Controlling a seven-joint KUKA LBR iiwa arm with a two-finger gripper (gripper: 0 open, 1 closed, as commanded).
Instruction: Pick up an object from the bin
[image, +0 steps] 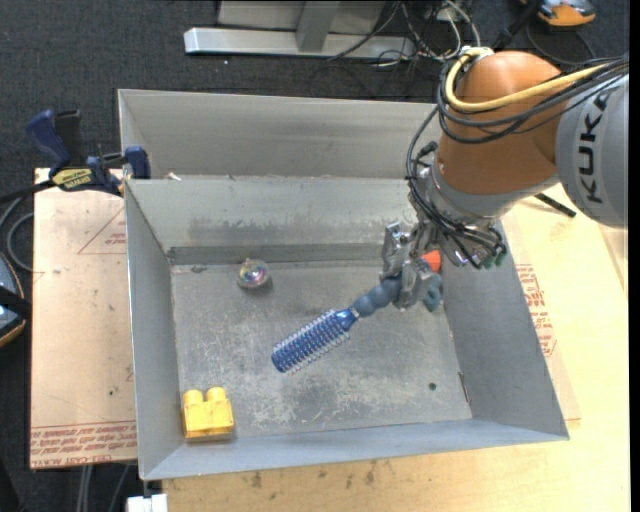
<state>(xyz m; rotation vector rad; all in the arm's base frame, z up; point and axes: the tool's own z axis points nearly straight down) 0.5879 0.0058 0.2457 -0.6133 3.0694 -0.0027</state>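
Observation:
My gripper (410, 285) is low in the right half of the bin, under the orange wrist cover. Its fingers close on the grey handle end of a hairbrush (318, 340) with blue bristles. The brush slants down and to the left from the fingers toward the middle of the bin floor, its bristle head lying nearest the centre. A small round silvery thing with a purplish top (253, 276) sits by the back wall, well to the left of the gripper.
A yellow two-stud building block (207, 412) lies in the front left corner. The right wall of the bin slopes up close beside the gripper. The arm and its cables hang over the back right corner.

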